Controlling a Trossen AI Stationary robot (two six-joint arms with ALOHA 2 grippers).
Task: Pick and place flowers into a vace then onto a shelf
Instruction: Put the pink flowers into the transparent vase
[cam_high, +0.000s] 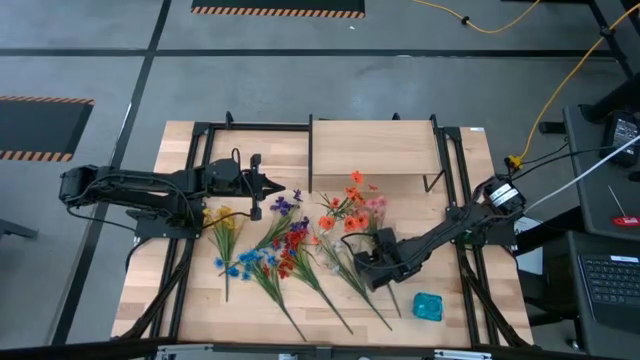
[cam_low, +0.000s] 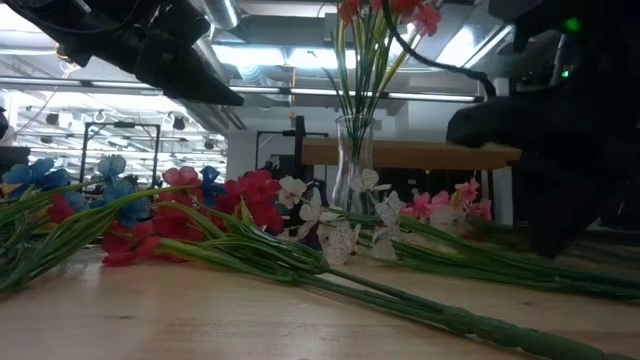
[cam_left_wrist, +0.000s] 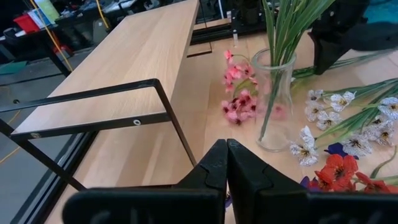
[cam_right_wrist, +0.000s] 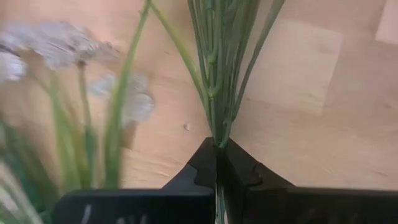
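Observation:
Many flowers (cam_high: 285, 245) with long green stems lie spread over the table's middle. A clear glass vase (cam_left_wrist: 273, 106) stands on the tabletop before the shelf (cam_high: 375, 150) and holds orange-red flowers (cam_high: 350, 205). Pink blooms (cam_left_wrist: 239, 102) lie on the table beside the vase. My right gripper (cam_high: 368, 268) is down among the stems near the vase and is shut on a bunch of green stems (cam_right_wrist: 217, 74). My left gripper (cam_high: 272, 186) hovers shut above the table's left part, pointing toward the vase, with nothing in it. My right gripper pinches a thin bunch of green flower stems (cam_right_wrist: 216, 127) between its two fingertips. The fingers come steeply from above, pointing down. The stems fan out away from the fingertips over the tabletop. The blooms of this bunch lie outside the wrist view.
A blue crumpled object (cam_high: 428, 306) lies near the table's front right. The shelf's black metal posts (cam_left_wrist: 168, 118) stand close before my left gripper. White blooms (cam_left_wrist: 323, 102) and red ones (cam_left_wrist: 339, 171) lie around the vase. Bare wood (cam_high: 470, 290) shows at the right.

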